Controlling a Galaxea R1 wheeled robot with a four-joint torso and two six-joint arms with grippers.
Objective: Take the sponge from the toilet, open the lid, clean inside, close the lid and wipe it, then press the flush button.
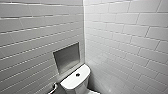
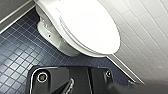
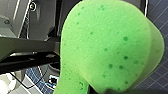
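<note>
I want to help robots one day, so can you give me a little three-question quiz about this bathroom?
1. True or false: the lid is up.
2. What colour is the sponge close in front of the right wrist camera? A) yellow B) green C) pink
3. Fill in: the flush button sits in the middle of the white ____ top.

Key:
1. False. The lid lies shut.
2. B.
3. Tank.
</note>
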